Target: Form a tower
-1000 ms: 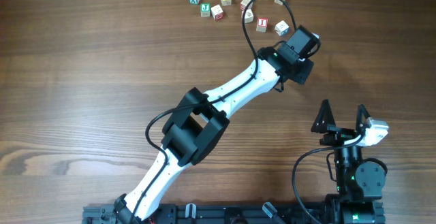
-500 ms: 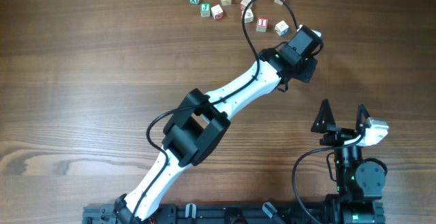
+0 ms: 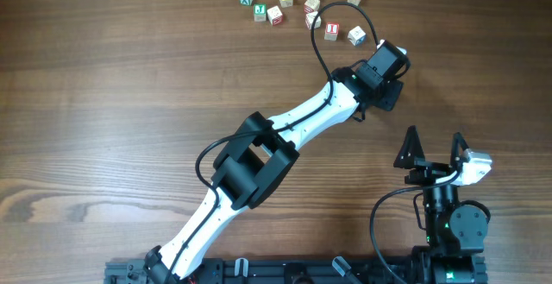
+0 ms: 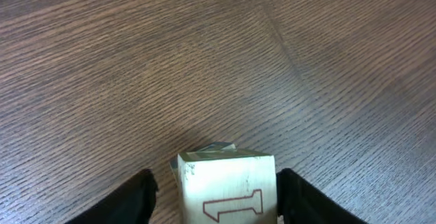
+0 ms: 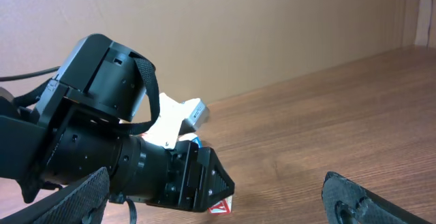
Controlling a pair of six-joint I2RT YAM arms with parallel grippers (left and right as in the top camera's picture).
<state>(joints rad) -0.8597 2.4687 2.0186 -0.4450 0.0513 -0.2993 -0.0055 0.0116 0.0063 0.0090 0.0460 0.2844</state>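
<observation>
In the left wrist view a pale wooden cube (image 4: 228, 186) with a red outlined "1" on its cream face stands between my left gripper's (image 4: 214, 178) fingers. The jaws are parted, with a clear gap on the cube's left side. A sliver of another cube (image 4: 216, 147) shows behind its top edge. From the right wrist view, a red-printed cube of the tower (image 5: 219, 208) peeks out at table level under the left gripper's black finger (image 5: 204, 176). Overhead, the left gripper (image 3: 389, 65) covers the tower. My right gripper (image 3: 434, 137) stands wide open, apart from it.
Several loose alphabet cubes (image 3: 302, 1) lie scattered along the far edge, the nearest one (image 3: 356, 34) just behind the left gripper. The left arm (image 3: 293, 120) crosses the table diagonally. A cable (image 3: 315, 38) loops above its wrist.
The left gripper's jaws have come apart off the cube. Its wrist has shifted slightly to the right. The right arm has not moved.
</observation>
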